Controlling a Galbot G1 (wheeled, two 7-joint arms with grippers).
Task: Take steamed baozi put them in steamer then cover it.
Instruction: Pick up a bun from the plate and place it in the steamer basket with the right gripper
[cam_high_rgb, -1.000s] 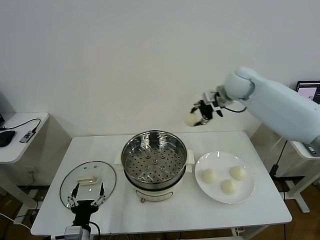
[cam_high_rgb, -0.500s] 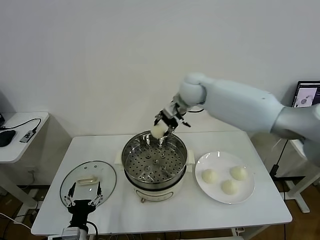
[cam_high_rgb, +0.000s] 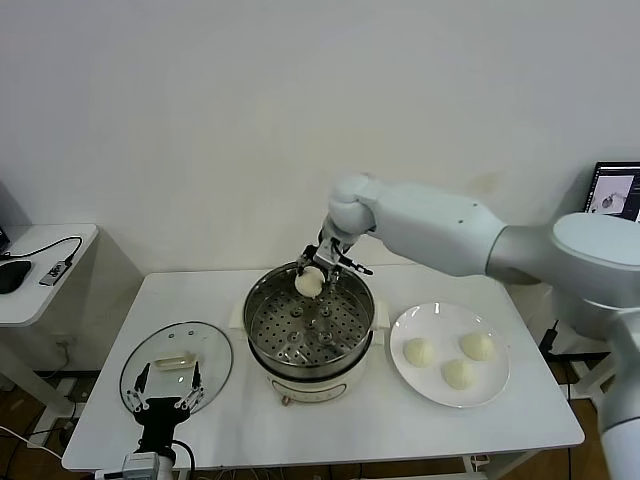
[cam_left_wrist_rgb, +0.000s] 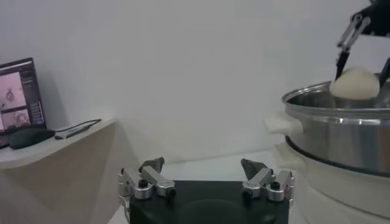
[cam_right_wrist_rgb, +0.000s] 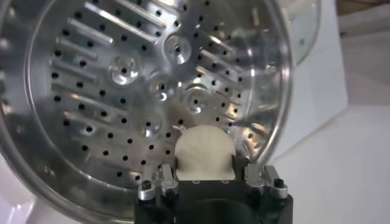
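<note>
One baozi (cam_high_rgb: 308, 282) has been carried across from beside the plate and is now held just above the far rim of the steamer (cam_high_rgb: 310, 325), inside the pot's mouth. The right gripper (cam_high_rgb: 312, 275) is closed on it with its jaws still fairly wide, and in the right wrist view the bun (cam_right_wrist_rgb: 204, 153) is seen pinched between the fingers over the perforated tray (cam_right_wrist_rgb: 140, 91), not yet resting on it. The tray is bare, so this is judged to be the first bun going in; a short descent and a release are what is called for next. Three more baozi (cam_high_rgb: 457, 360) are left waiting on the white plate (cam_high_rgb: 400, 378). The left gripper (cam_high_rgb: 168, 398) is parked well above the table, about level with the steamer's rim, its jaws spread wide and nothing held.
</note>
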